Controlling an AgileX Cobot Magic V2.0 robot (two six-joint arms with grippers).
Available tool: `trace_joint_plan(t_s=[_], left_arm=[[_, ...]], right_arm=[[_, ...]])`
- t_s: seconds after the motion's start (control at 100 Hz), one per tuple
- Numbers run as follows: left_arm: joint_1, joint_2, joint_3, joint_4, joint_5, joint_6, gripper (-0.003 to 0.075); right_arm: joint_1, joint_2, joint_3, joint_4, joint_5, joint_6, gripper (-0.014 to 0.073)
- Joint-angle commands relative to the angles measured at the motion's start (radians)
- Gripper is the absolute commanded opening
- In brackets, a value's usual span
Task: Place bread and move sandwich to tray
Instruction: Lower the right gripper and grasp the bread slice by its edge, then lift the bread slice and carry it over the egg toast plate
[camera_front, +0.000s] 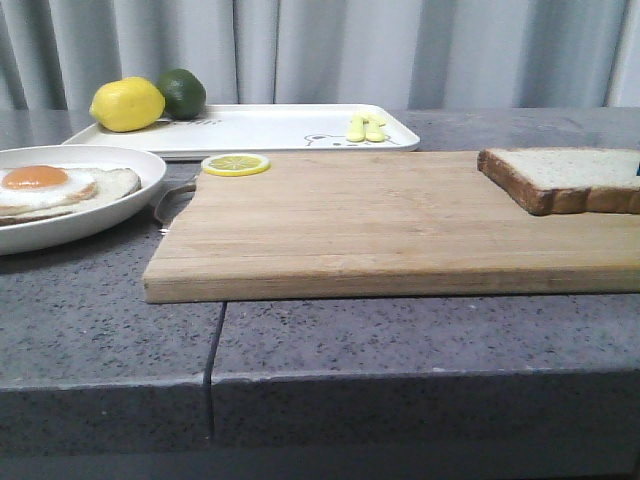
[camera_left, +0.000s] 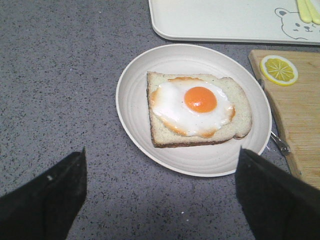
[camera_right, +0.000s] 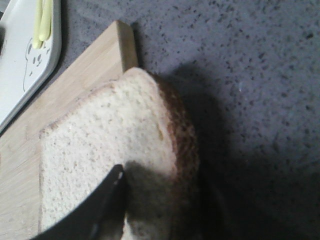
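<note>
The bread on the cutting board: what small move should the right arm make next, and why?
Probably close the right pincer on the bread and lift it a little. One finger already lies over the slice near its crust edge, and the slice lies flat at the far right end of the wooden board. The egg-topped slice on the plate has no top yet.

Cutting board wood (matt, grained); counter speckled stone; tray smooth.
</note>
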Motion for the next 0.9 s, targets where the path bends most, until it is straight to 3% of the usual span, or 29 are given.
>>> trace_joint_plan(t_s=[0.0,0.11,0.41,0.66,0.89], left_arm=[[-0.001,0.007,-0.035,-0.019,-0.057,-0.001,0.0567],[-0.001,0.007,-0.035,-0.019,-0.057,-0.001,0.0567],[-0.001,0.007,-0.035,-0.019,-0.057,-0.001,0.0567],[-0.001,0.007,-0.035,-0.019,-0.057,-0.001,0.0567],[-0.001,0.007,-0.035,-0.019,-0.057,-0.001,0.0567]], right_arm=[[0.003,-0.018,-0.016,0.003,0.018,-0.008,0.0115],[0.003,-0.018,-0.016,0.001,0.018,-0.008,-0.0076],[0.003,-0.103,-0.047,0.002,0.074,0.040,-0.0058],[0.008,-0.251,-0.175,0.007,0.148,0.199,-0.0058],[0.141,-0.291,-0.238,0.072,0.136,0.275,-0.0058]])
